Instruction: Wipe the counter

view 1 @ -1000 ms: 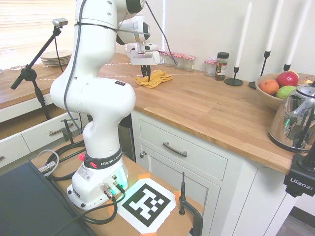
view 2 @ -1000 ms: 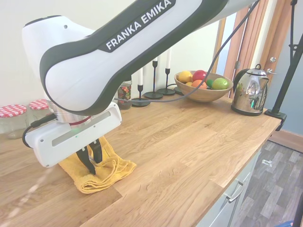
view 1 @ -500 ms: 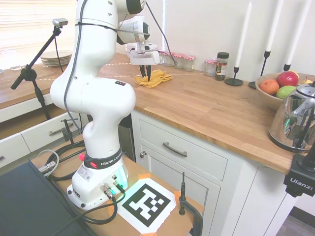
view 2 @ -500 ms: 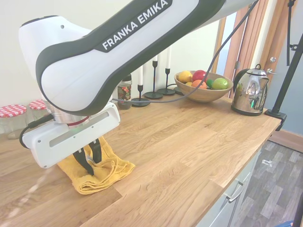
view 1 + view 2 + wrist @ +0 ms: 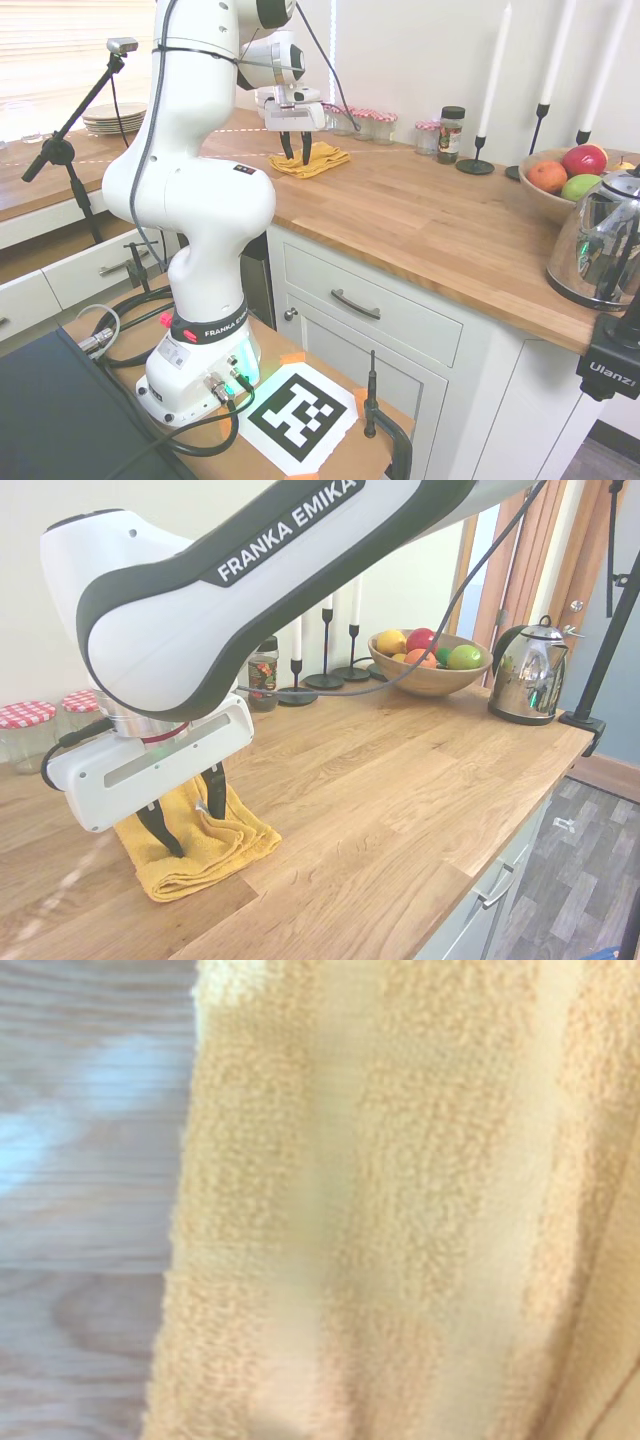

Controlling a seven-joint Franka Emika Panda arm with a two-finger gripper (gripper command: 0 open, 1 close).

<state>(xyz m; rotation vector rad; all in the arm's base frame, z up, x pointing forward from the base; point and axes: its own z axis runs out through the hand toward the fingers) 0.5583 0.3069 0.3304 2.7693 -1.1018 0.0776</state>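
The butcher-block counter (image 5: 430,225) (image 5: 400,770) runs over white cabinets. A crumpled yellow cloth (image 5: 324,157) (image 5: 225,845) lies on it near the back wall, and its terry folds (image 5: 400,1210) fill most of the wrist view beside bare wood. My gripper (image 5: 294,152) (image 5: 195,832) points straight down on the cloth and is open. Its two black fingers (image 5: 214,792) are spread apart, their tips pressed into the fabric on either side of a fold. Nothing is lifted.
Red-lidded jars (image 5: 365,122) (image 5: 25,730) and a spice jar (image 5: 451,134) stand along the wall. Candle holders (image 5: 476,160), a fruit bowl (image 5: 560,185) (image 5: 425,665) and a steel kettle (image 5: 600,240) (image 5: 528,670) occupy the far end. Plates (image 5: 112,118) sit behind the arm.
The fingers, pinched together on the cloth before, have spread apart. The cloth has settled flatter on the counter and the hand has stayed in place.
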